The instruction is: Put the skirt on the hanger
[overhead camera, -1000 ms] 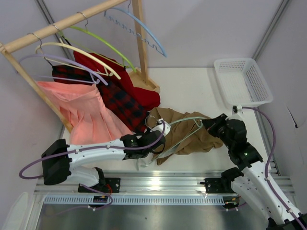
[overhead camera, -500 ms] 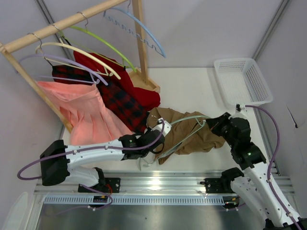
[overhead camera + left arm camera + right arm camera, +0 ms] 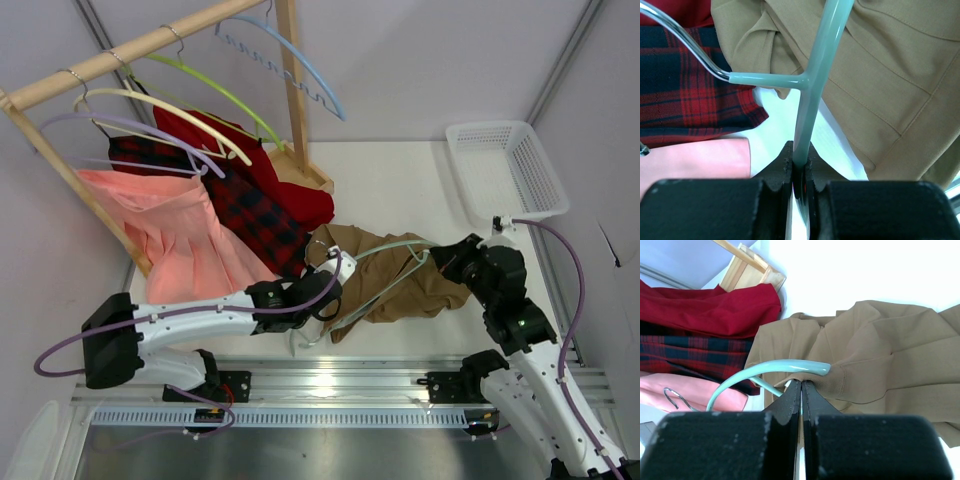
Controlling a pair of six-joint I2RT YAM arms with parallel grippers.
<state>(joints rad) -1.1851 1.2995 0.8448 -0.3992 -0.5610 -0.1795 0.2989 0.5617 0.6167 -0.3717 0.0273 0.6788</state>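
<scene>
Top external, right fingers [image 3: 447,262] tugged skirt [image 3: 400,288] rightward

Bright even light, soft shadows, blown-out whites, blurred foreground

Passage on the left is being blocked by the wooden rack [image 3: 292,90], the pink skirt [image 3: 170,235] and the plaid skirt [image 3: 250,215]. The middle of the table [image 3: 400,180] is being taken up by the skirt [image 3: 410,285] and the hanger [image 3: 388,248]. Open room is being left toward the basket [image 3: 505,170].
</scene>
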